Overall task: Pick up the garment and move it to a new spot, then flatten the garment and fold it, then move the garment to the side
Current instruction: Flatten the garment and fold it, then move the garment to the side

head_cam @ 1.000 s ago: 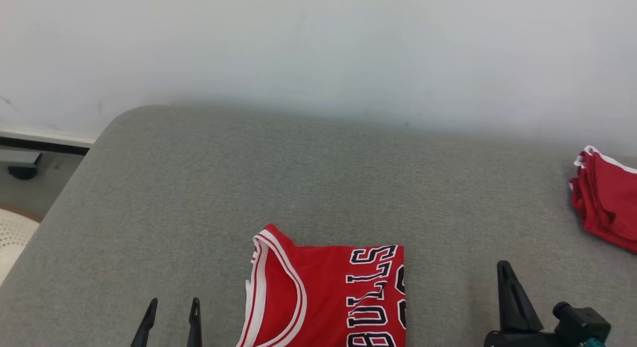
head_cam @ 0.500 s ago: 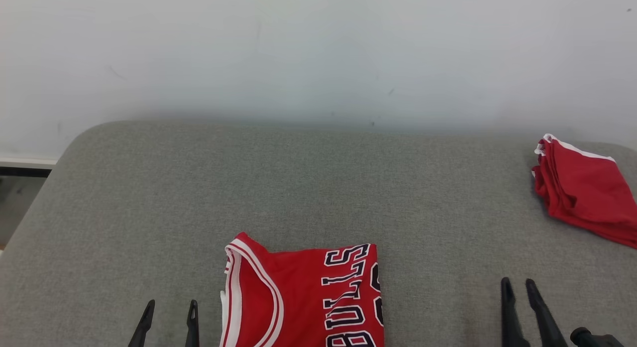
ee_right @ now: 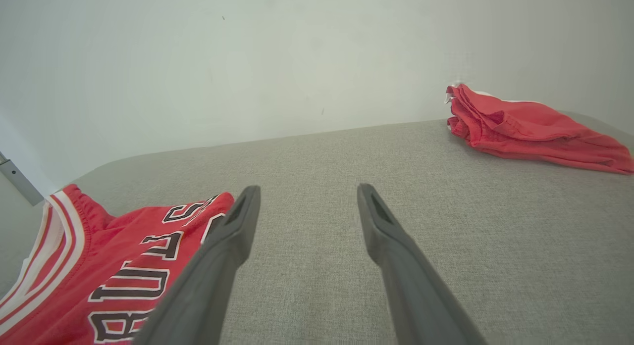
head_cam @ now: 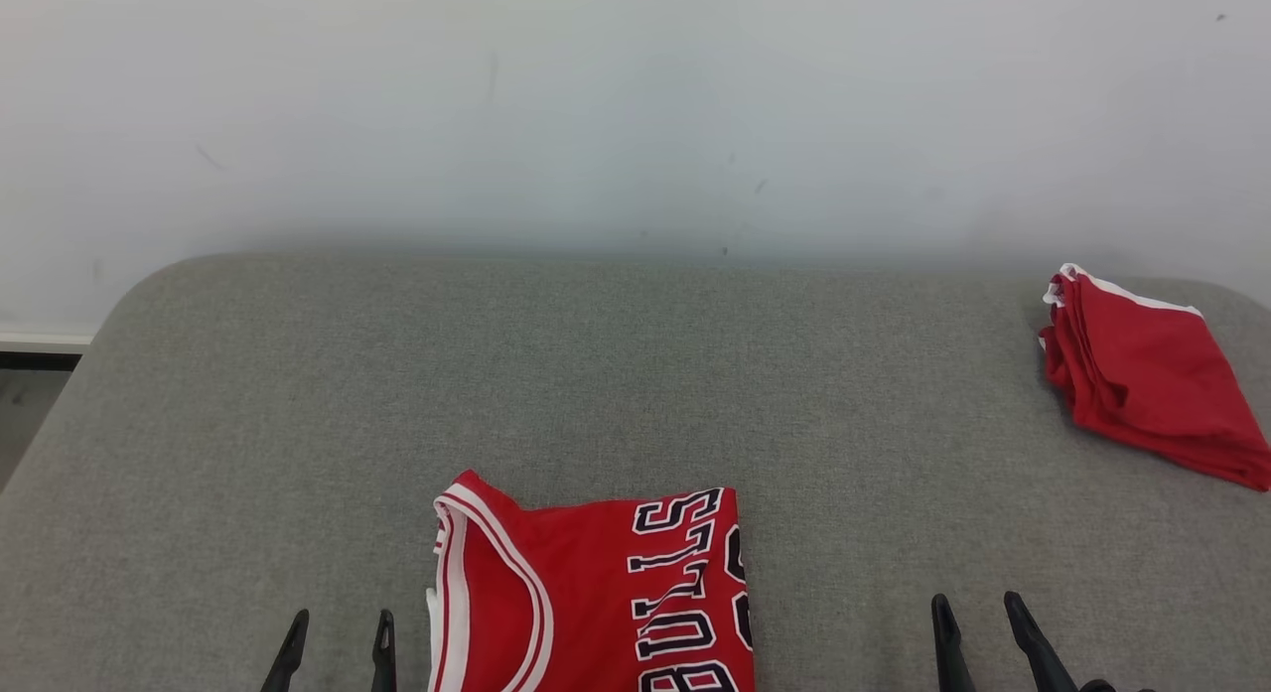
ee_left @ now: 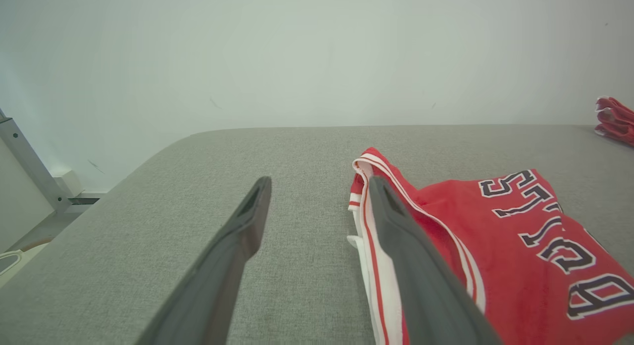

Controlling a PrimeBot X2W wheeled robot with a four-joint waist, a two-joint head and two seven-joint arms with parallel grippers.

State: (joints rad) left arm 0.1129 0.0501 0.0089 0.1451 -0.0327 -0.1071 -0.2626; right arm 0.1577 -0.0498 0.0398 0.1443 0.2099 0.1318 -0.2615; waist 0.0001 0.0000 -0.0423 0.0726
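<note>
My right end effector (head_cam: 975, 605) has just spread open, empty like my open left end effector (head_cam: 343, 618); the Bulls jersey (head_cam: 586, 583) between them looks folded, so shifting it aside remains

Item: jersey (head_cam: 586, 593). Red sleeveless sports top.
- Detail: white-and-red striped trim (head_cam: 452, 583) along curved opening at left edge. Black block lettering (head_cam: 685, 573), white-outlined, running sideways down right part. Lowest letters cut by frame edge, further characters cut at right fold.
- State: folded into compact rectangle, lying flat, soft creases near trim.
- Position: bottom centre of head view, lower edge out of frame. Lower right in left wrist view, lower left in right wrist view.
- Rests on grey fabric surface (head_cam: 635, 374).
</note>
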